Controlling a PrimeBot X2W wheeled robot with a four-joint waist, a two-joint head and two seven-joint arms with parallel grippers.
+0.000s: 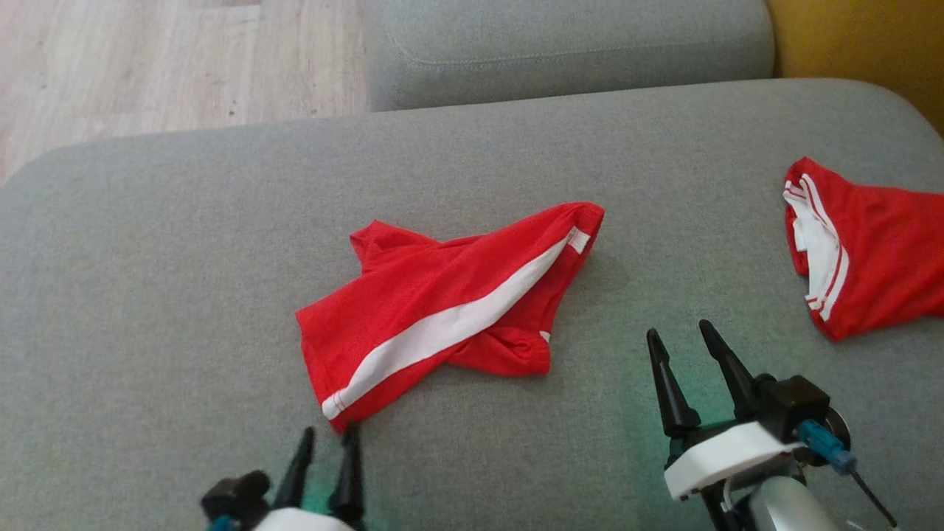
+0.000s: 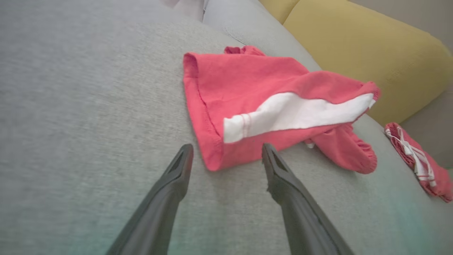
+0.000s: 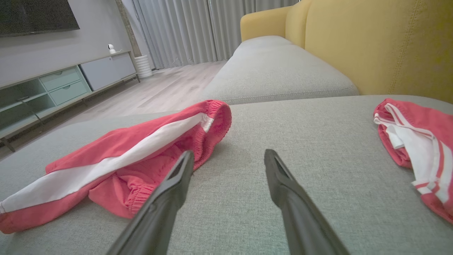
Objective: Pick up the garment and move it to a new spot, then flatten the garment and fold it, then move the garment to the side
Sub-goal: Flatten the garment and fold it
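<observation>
Red white-striped shorts [image 1: 442,310] lie crumpled mid sofa cushion [image 1: 184,258]; left gripper [image 1: 330,430] and right gripper [image 1: 679,329], both spread and empty, near its front edge.

The second red garment [image 1: 877,251] is cut off by the head view's right edge. The left gripper [image 1: 329,430] is cropped at the bottom edge, its body mostly unseen. The garment [image 1: 413,295] lies folded over itself, lower layers hidden. A small white object [image 3: 112,47] on the cabinet [image 3: 63,79] is too small to identify.

Wide-apart right claw [image 3: 228,153] beside red garment [image 3: 124,157]
</observation>
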